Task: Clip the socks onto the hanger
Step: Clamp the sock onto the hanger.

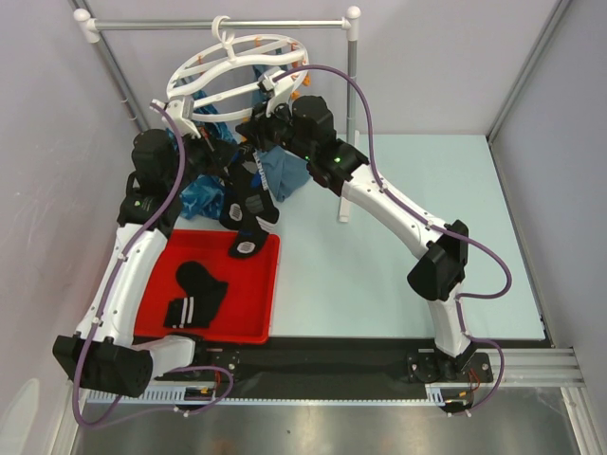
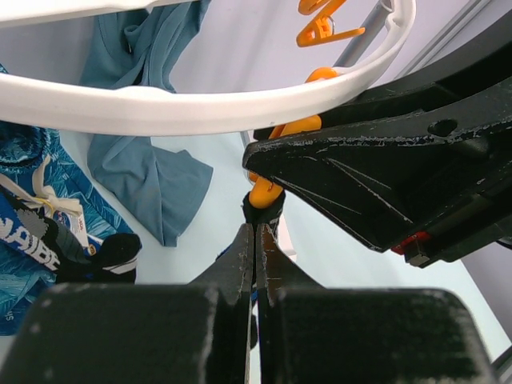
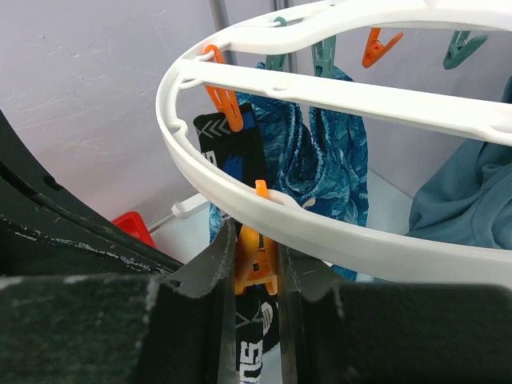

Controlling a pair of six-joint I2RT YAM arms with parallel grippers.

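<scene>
The white hanger (image 1: 202,81) hangs from the rail, and its ring shows in both wrist views (image 2: 200,112) (image 3: 320,224). My right gripper (image 1: 270,118) (image 3: 256,248) is shut on an orange clip (image 3: 256,268) under the rim. My left gripper (image 1: 237,150) (image 2: 256,228) is shut on the cuff of a black sock (image 1: 248,204) with white lettering (image 3: 258,352). It holds the cuff up against that clip (image 2: 266,192). Another sock (image 3: 232,148) hangs from an orange clip (image 3: 224,100). More socks (image 1: 194,292) lie in the red tray (image 1: 270,284).
A blue patterned cloth (image 1: 202,194) (image 3: 328,160) and a teal garment (image 1: 283,171) (image 2: 152,184) hang from the ring. The grey rail stand (image 1: 228,26) stands at the back, with one post (image 1: 352,114) to the right. Walls close in on the left and right.
</scene>
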